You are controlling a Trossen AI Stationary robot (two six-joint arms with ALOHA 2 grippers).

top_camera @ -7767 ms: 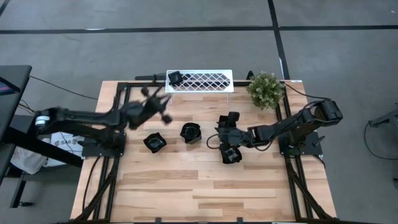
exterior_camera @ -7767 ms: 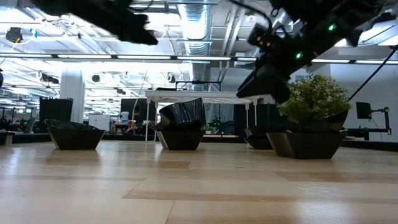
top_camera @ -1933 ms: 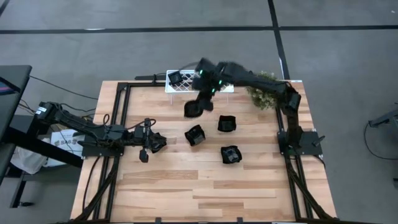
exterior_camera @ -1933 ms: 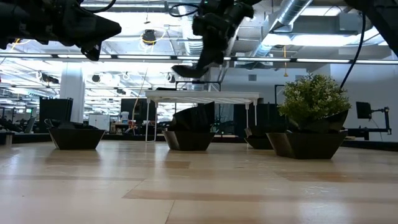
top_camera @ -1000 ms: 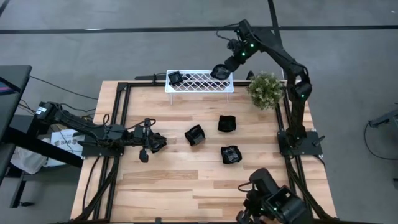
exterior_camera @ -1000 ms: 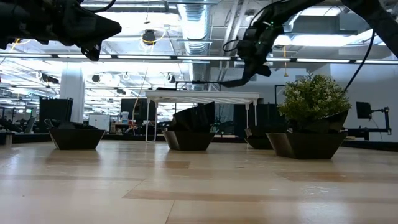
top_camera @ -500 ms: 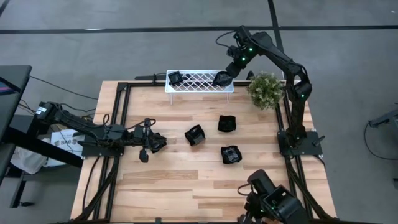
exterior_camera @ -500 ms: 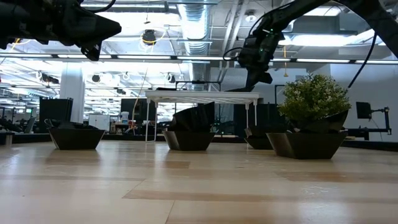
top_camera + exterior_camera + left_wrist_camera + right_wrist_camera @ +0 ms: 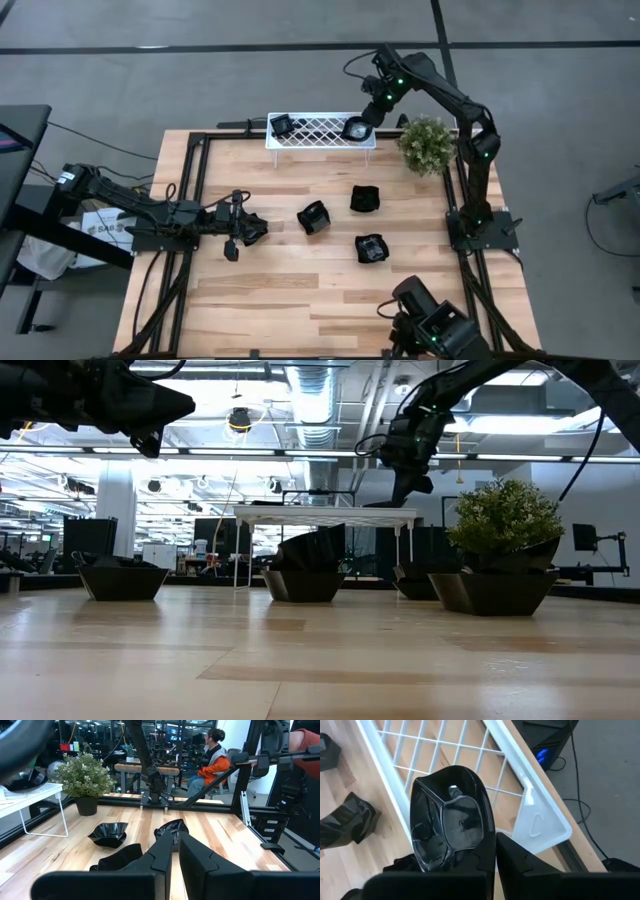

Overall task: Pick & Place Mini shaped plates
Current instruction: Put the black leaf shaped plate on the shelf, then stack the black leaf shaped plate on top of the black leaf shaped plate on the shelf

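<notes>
Progress: one plate (image 9: 281, 124) already sits at the left end of the rack (image 9: 318, 131), and a second plate (image 9: 451, 824) is being delivered, pinched by its rim in the right gripper (image 9: 356, 127) over the rack's right end; wrist view shows it tilted just above the lattice, and I can't tell whether it touches yet. Not released, so call it one placed, one nearly placed. Left on the table (image 9: 300, 290): three plates mid-table at (image 9: 313, 216), (image 9: 365, 198) and (image 9: 370, 248), plus a fourth (image 9: 252, 229) at the left gripper (image 9: 236, 226), whose fingers look pressed close together in the left wrist view, above that plate and not holding it; it sits low by the table's left side. So roughly four to go by my count. Versus earlier: about eight seconds ago the right gripper was down among the mid-table plates and the left arm was up near the rack; two seconds ago the right arm was carrying its plate toward the rack; over the last half second it has barely moved above the rack's right end. Left arm unchanged for the last two seconds. Plant (image 9: 426, 144) untouched at the right corner.
</notes>
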